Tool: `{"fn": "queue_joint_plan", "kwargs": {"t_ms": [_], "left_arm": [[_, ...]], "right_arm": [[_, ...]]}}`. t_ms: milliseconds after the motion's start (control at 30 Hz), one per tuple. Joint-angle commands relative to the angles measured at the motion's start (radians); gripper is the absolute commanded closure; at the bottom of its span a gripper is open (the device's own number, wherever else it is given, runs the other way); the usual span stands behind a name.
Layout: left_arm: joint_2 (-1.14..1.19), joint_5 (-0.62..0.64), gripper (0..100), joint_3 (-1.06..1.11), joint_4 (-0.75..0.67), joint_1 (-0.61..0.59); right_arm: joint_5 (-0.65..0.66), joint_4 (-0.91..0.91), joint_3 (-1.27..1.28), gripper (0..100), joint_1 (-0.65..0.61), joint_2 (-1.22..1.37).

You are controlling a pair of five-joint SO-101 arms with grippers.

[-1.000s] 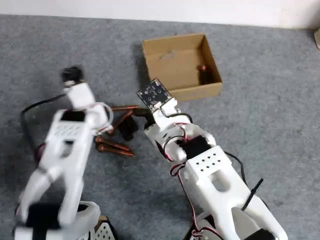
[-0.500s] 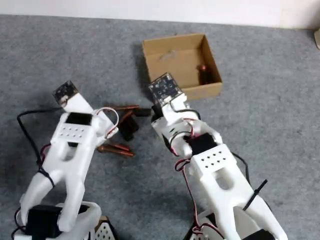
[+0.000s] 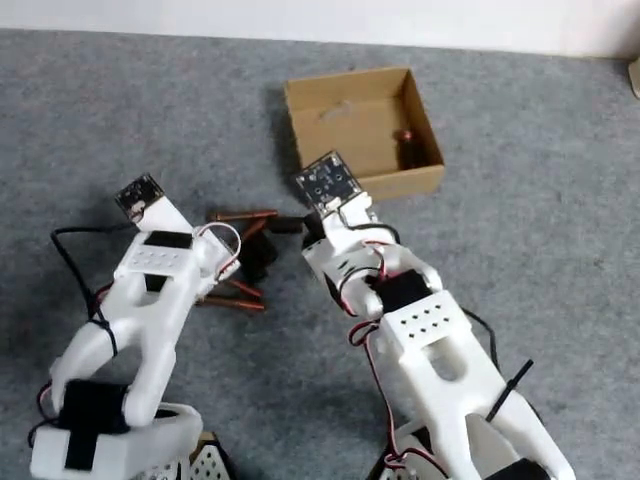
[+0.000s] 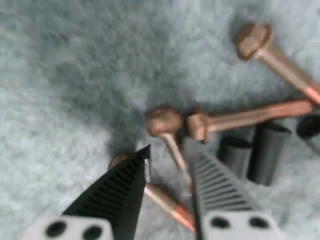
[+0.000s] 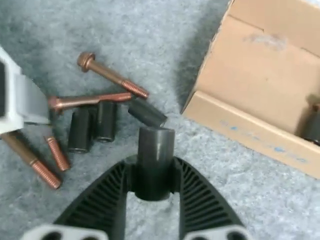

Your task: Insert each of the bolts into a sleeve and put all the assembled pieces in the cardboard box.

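Several copper bolts and dark sleeves lie in a loose pile on the grey carpet, in front of the cardboard box. My right gripper is shut on one dark sleeve, held upright well above the carpet between pile and box. It sits at the pile's right side in the high view. My left gripper hangs open over the pile's left side, with the shank of one bolt between its fingers and another bolt below. One assembled piece stands inside the box.
The box's near wall stands close to the held sleeve. The left arm's finger borders the pile on the side away from the box. Open carpet surrounds the pile to the left and front.
The left arm has swung its wrist down over the bolts. The right arm has shifted only slightly toward the box with the sleeve.
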Motion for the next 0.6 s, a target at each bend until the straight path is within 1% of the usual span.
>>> {"fn": "queue_joint_plan", "kwargs": {"t_ms": [0, 133, 267, 467, 533, 567], "left_arm": [[0.035, 0.003, 83, -0.005, -0.066, 0.015], [0.050, 0.003, 83, -0.005, -0.074, 0.012], [0.050, 0.003, 83, -0.005, -0.077, -0.022], [0.051, 0.003, 83, -0.002, -0.072, -0.025], [0.051, 0.003, 86, -0.004, -0.071, -0.025], [0.051, 0.003, 91, -0.004, -0.071, -0.025]], "right_arm": [[-0.003, -0.028, -0.007, 99.3, -0.005, -0.036], [-0.003, -0.028, -0.007, 99.3, -0.005, -0.036], [-0.003, -0.028, -0.007, 99.3, -0.005, -0.036], [-0.003, -0.028, -0.007, 99.3, -0.005, -0.036], [-0.003, -0.028, -0.007, 99.3, -0.005, -0.036], [-0.003, -0.028, -0.007, 99.3, -0.005, -0.036]]}}
